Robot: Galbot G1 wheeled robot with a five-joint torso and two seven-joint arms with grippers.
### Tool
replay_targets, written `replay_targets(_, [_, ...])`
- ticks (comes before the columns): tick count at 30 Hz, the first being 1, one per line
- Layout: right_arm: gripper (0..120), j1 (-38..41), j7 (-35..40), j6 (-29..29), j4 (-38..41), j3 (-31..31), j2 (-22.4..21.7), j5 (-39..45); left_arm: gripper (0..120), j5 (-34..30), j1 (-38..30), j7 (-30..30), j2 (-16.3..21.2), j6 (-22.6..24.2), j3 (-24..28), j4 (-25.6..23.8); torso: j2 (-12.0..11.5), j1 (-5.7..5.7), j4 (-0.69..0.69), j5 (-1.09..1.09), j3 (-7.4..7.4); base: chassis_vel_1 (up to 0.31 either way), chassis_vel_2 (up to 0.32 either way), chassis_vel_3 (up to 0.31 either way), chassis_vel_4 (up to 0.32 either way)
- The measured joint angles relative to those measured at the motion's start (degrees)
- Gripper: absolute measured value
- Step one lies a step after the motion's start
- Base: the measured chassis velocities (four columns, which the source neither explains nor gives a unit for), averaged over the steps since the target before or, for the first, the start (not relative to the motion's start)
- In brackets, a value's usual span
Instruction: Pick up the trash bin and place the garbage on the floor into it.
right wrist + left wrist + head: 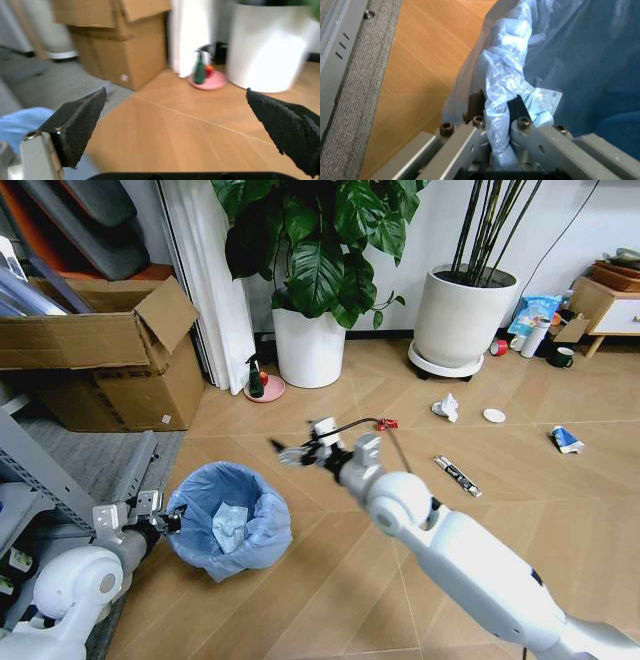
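Observation:
The trash bin (228,520), lined with a crinkly light-blue bag, stands on the wood floor at lower left. My left gripper (165,520) is shut on its rim; in the left wrist view the fingers (520,123) pinch the bunched bag (497,93). A crumpled pale piece (230,526) lies inside. My right gripper (288,452) hovers just beyond the bin, open and holding nothing (180,123). Garbage lies farther right: red wrapper (387,423), crumpled white paper (446,408), white disc (494,416), black-white tube (458,476), blue-white packet (566,441).
A cardboard box (100,355) and a metal rack (40,470) on grey carpet crowd the left. Two white planters (310,345) (462,315) stand at the back, with a green spray bottle (256,380) on a pink saucer and a dark mug (560,357) nearby.

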Motion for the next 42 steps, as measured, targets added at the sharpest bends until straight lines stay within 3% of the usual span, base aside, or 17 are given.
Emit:
replay_targets(3, [100,-5.87,-0.16,-0.04,-0.06,5.40,0.23,-3.06,0,0.59,0.64,0.40,-0.65,-0.30,-0.47,-0.69,0.00,0.00,0.00,0.00,0.00,0.000,0.000,0.000,0.000])
replay_targets(12, [100,-10.99,-1.19,0.97,0.17,9.73,0.11,-5.10,0,1.33,1.30,0.52,-1.22,-0.53,-0.89,-1.27,0.00,0.00,0.00,0.01,0.00,0.000,0.000,0.000,0.000])
replay_targets(21, [100,-20.03,-3.87,3.84,0.87,19.59,-0.23,-8.11,0,1.63,1.76,0.79,-0.34,-0.91,-1.30,-1.71,0.01,-0.01,-0.01,0.00,-0.01,-0.134,0.117,0.126,-0.126])
replay_targets(42, [100,-26.65,-5.77,5.78,0.21,22.25,1.57,-11.95,0,1.77,2.25,1.29,-0.78,-1.35,-0.89,-1.75,0.00,0.00,0.01,-0.04,0.00,-0.205,0.202,0.208,-0.202])
